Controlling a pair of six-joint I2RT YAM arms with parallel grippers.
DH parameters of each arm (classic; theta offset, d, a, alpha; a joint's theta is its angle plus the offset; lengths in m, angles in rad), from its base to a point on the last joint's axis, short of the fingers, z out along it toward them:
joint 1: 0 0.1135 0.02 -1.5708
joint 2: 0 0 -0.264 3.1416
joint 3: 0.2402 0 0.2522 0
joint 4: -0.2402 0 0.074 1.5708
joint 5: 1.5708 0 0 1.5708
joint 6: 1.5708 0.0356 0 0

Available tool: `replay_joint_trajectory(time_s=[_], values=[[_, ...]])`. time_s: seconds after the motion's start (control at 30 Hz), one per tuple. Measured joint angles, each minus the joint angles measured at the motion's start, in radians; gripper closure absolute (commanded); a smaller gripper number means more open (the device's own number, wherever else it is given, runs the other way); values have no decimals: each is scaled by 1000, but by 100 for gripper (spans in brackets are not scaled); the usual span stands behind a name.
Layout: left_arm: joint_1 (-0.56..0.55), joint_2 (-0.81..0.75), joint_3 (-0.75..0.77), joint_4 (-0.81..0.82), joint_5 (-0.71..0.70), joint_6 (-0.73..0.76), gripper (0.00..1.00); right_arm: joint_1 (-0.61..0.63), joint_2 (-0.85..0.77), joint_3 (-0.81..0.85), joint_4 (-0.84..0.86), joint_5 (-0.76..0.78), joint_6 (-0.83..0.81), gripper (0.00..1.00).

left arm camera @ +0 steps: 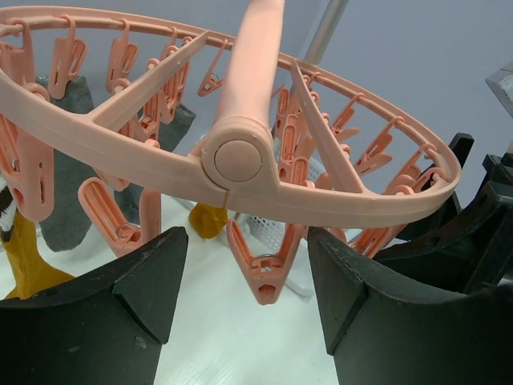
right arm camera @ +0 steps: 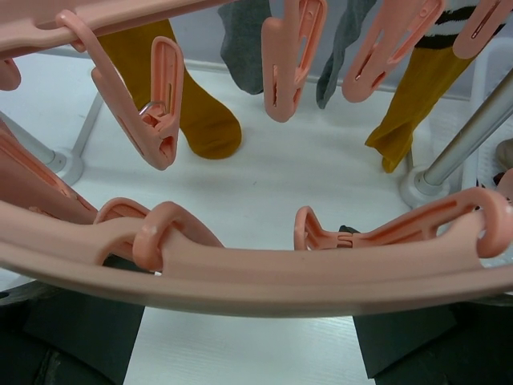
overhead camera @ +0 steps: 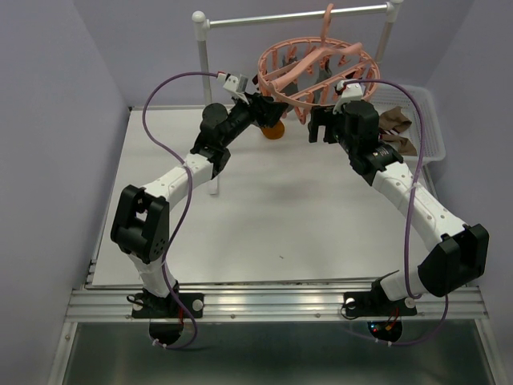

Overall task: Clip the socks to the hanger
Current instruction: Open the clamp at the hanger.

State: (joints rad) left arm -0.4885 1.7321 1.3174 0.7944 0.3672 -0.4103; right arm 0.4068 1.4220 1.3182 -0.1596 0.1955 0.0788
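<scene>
The pink hanger (left arm camera: 238, 160) hangs by its hook from the rail stand (overhead camera: 296, 16) at the far edge of the white counter (overhead camera: 280, 216), with its ring out over the back strip of the counter. Both arms reach up to the ring's near rim, one from each side, and their wrists are close together there. Bare white counter shows between the arms, down to the near edge.

The left fingers (left arm camera: 136, 289) are spread just under the ring. One dangling clip (left arm camera: 268, 277) hangs in the gap between them and touches neither. The right fingers (right arm camera: 80, 329) are spread wide as well, low on either side of the rim, which crosses right in front of that camera. Whether they touch the rim cannot be told.

Socks hang from several clips, among them a mustard sock (right arm camera: 200, 112) and a grey sock (left arm camera: 68, 176). From above, the ring and the arms hide most of them, and only an orange toe shows below the near rim. A striped cuff is cut off at the top of the right wrist view.

Brown socks (overhead camera: 397, 120) lie in a white mesh basket (overhead camera: 429, 140) at the counter's far right corner, partly behind the right arm. Lilac walls (overhead camera: 48, 120) close in on the left, right and back.
</scene>
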Motion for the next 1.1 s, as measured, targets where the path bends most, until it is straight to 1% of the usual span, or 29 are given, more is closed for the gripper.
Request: replay_joint_trajectory(time_s=[0.3, 0.4, 0.8, 0.93, 1.1], values=[[-2, 0, 7, 0, 5, -8, 28, 0, 0, 3, -10, -10, 8, 3], [-12, 0, 7, 0, -17, -8, 28, 0, 0, 3, -13, -12, 12, 3], [-89, -4, 9, -90, -264, 29, 32, 0, 0, 3, -13, -14, 24, 3], [-99, -19, 9, -101, -312, 45, 32, 0, 0, 3, -14, -18, 27, 3], [-100, -39, 9, -105, -330, 53, 35, 0, 0, 3, -14, -20, 27, 3]])
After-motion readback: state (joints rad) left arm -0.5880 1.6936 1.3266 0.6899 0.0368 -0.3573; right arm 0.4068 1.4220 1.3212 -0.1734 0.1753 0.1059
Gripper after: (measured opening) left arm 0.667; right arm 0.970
